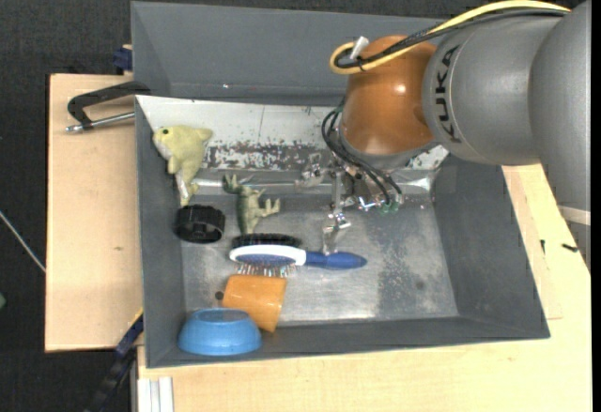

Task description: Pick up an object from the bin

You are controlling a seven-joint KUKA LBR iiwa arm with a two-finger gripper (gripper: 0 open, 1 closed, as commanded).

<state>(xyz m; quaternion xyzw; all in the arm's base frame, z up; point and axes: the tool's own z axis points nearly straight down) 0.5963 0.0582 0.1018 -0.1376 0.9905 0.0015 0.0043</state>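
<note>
My gripper [332, 228] hangs below the orange wrist cover near the middle of the bin, its tip just above the blue handle of a brush [293, 258]. The brush lies flat, with a white head and dark bristles pointing to the back. A small green toy animal [252, 206] stands a little to the left of the gripper. An orange cup [255, 299] lies on its side just in front of the brush head. Nothing shows in the gripper.
A black round cap [199, 223] lies by the left wall. A pale yellow-green plush toy [184, 152] sits in the back left corner. A blue bowl [220, 333] rests at the front left. The arm and its orange cover hang over the back right.
</note>
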